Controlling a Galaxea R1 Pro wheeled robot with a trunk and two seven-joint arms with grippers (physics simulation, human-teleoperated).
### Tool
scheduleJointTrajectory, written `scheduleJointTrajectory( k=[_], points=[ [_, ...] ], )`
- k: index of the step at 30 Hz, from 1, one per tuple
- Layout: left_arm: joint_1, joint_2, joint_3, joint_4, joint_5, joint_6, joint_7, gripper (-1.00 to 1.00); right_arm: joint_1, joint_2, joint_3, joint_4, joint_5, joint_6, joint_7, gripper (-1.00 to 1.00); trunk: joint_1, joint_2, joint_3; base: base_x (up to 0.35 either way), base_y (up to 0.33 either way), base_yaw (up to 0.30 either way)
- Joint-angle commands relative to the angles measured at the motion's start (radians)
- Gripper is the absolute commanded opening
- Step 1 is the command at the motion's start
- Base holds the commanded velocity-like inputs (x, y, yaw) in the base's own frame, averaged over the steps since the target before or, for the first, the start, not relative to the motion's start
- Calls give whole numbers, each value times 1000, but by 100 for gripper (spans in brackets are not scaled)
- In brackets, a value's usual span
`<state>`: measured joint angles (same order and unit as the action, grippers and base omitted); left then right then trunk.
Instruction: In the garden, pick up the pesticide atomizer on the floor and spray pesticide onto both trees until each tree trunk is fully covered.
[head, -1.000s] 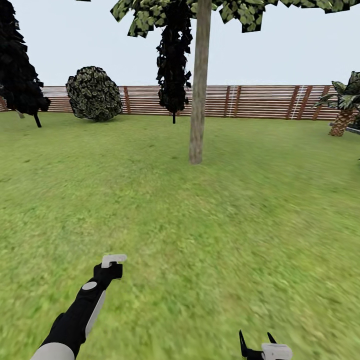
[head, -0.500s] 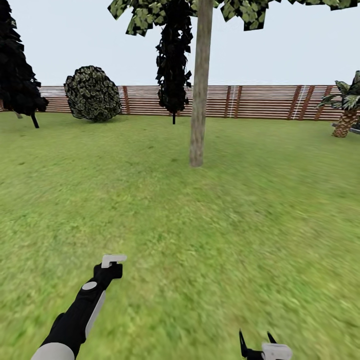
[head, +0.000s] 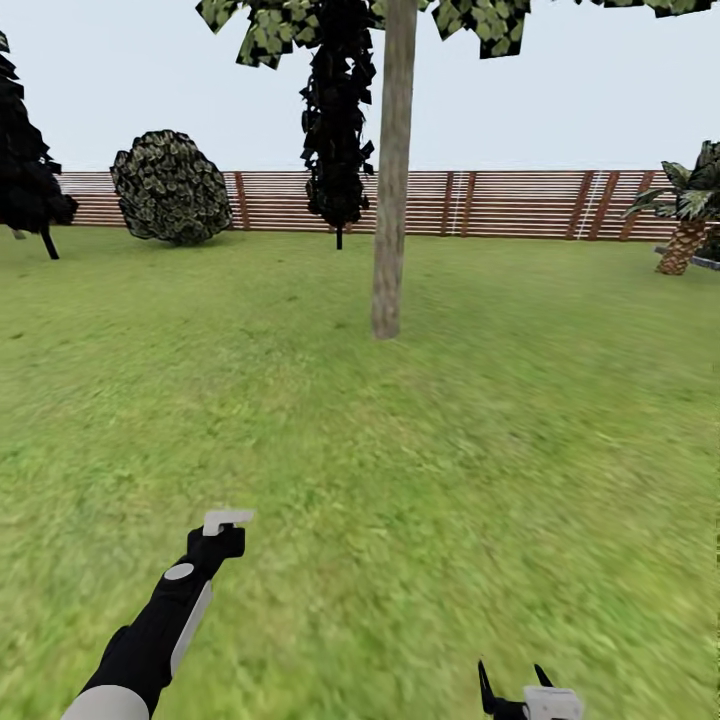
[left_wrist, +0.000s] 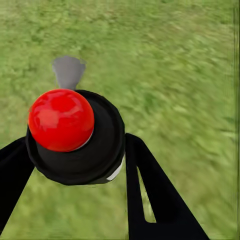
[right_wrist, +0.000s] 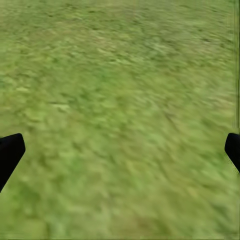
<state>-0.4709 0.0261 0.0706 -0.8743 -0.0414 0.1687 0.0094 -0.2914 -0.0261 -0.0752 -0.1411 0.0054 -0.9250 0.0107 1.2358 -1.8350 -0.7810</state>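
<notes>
Left wrist view has the pesticide atomizer (left_wrist: 75, 135) clamped between the left gripper (left_wrist: 75, 165) fingers, nozzle forward, presumably ready for spraying. Head view's upper centre holds the tree trunk (head: 390, 200); right gripper (head: 515, 690) fingers spread, empty.

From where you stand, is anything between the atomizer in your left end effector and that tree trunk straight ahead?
Nothing visible. Only open lawn lies between the atomizer in the left end effector and the tree trunk.
</notes>
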Motion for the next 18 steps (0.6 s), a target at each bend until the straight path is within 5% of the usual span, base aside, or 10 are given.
scheduleJointTrajectory(
  k=[1,18],
  points=[
    [0,0,0,0,0,0,0,-100,0,0,0,0,0,0,0,100,0,0,0,339,0,-170],
    [0,0,1,-9,-2,0,0,-100,0,-6,0,0,-1,2,-1,100,0,0,0,339,0,-17]
  ],
)
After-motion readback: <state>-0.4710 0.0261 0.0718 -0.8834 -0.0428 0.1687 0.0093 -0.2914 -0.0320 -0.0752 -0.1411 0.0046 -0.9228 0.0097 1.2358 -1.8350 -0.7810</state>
